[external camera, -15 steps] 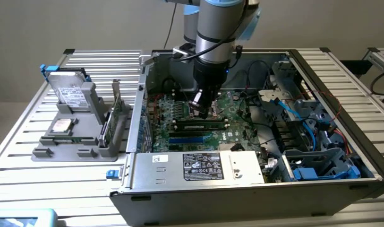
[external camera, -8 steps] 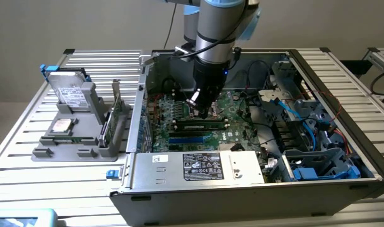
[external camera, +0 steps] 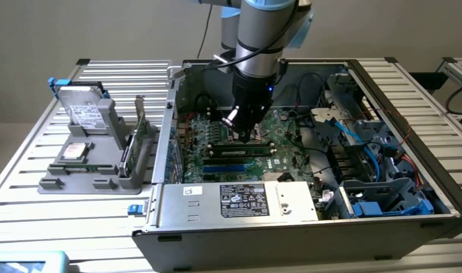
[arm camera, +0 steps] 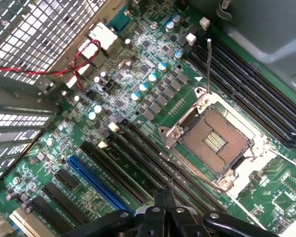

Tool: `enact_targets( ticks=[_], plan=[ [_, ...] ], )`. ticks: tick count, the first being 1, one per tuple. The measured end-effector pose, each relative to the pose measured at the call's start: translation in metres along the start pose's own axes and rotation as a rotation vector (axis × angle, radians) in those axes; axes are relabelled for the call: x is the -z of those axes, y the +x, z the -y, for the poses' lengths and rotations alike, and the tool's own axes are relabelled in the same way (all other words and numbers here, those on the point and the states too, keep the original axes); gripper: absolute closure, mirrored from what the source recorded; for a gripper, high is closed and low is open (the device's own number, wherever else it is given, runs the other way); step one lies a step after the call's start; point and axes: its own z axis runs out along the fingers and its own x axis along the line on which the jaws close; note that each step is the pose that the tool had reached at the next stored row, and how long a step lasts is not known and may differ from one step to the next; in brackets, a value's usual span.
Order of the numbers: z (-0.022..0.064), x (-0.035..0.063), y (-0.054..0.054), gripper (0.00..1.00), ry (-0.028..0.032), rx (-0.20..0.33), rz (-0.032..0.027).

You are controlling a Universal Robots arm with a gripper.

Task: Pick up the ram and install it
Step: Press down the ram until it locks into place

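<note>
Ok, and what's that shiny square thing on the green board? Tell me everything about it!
It's the processor socket: a silvery metal frame around a brown square with tiny gold contacts. It's empty, lies flat on the green motherboard, with black memory slots along two sides and a thin metal lever at one corner.

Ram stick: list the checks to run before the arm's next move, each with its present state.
1. Gripper shut, nothing between its fingers: ok.
2. Ram lying along a black memory slot of the motherboard: ok.
3. Ram pressed fully home, end latches closed: cannot tell.
4. Gripper tip directly over the ram in the exterior view: ok; actual contact: cannot tell.
5. Blue cables away from the ram, toward the exterior view's right: ok.
</note>
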Motion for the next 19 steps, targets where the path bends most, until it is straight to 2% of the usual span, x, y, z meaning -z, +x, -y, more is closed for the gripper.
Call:
enact_targets(
  ticks=[7,10,15,19],
  plan=[
    [0.0000,-0.0008,0.0000,0.89,-0.0017,-0.085,0.0049],
    [0.0000,-0.0009,0.0000,0.89,0.0003,-0.116,0.0068],
    [0.0000,-0.0009,0.0000,0.89,0.0100,-0.160,0.0008],
    [0.0000,-0.0009,0.0000,0.89,0.0307,-0.189,-0.0112]
  ],
)
